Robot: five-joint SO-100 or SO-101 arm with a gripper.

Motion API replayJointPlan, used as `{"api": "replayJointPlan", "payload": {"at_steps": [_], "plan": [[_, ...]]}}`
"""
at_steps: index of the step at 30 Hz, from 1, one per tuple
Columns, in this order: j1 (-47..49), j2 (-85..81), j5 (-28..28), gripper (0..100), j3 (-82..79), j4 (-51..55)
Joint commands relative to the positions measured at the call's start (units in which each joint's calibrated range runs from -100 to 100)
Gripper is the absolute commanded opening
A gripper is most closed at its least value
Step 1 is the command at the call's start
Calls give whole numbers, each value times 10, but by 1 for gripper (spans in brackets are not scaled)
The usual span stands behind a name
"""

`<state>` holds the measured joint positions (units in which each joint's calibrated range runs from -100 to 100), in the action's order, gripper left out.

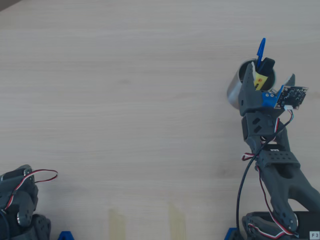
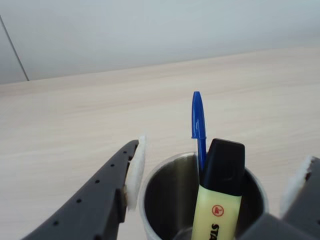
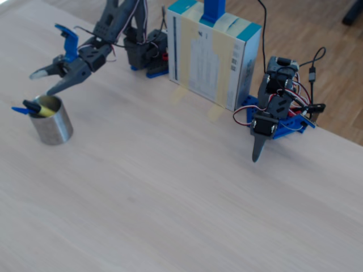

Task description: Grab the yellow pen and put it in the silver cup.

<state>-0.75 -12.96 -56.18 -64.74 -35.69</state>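
Yellow pen [image 2: 216,200]: stands upright in the silver cup [image 2: 165,200], black cap up, leaning on the rim.
Blue pen [image 2: 198,125]: in the same cup, just behind the yellow one.
Fingers [image 2: 212,180]: spread wide, empty, one either side of the cup.
Cup place: far right of the worktop [image 1: 125,100] in the overhead view.

Dark grey arm [image 1: 280,175], blue-accented claw [image 3: 50,80], red-white-black cables.
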Motion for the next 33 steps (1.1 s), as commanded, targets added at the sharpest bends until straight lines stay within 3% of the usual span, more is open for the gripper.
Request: {"api": "replayJointPlan", "payload": {"at_steps": [1, 28, 33], "plan": [[-2, -48, -2, 43, -14, 3], [11, -289, -19, 42, -241, 5], [11, -337, -19, 42, -247, 84]]}}
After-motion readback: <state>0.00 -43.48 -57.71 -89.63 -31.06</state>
